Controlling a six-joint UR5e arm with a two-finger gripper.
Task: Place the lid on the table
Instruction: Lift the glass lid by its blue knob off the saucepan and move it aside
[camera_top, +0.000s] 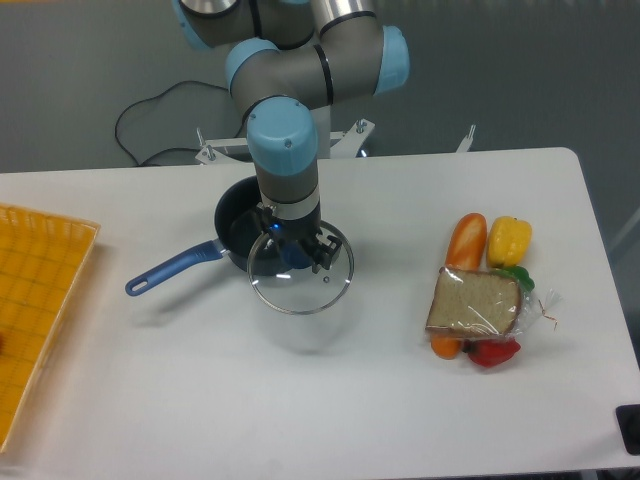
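The round clear glass lid with a metal rim hangs in the air, held by its blue centre knob. My gripper is shut on that knob, pointing straight down. The lid sits a little in front and to the right of the dark blue saucepan, overlapping its front right edge in the view. The saucepan's long blue handle points to the front left. The white table lies below, with the lid's faint shadow on it.
A yellow-orange grid tray lies at the left edge. At the right lie a bagged sandwich, an orange vegetable, a yellow pepper and a red piece. A black cable runs behind the table.
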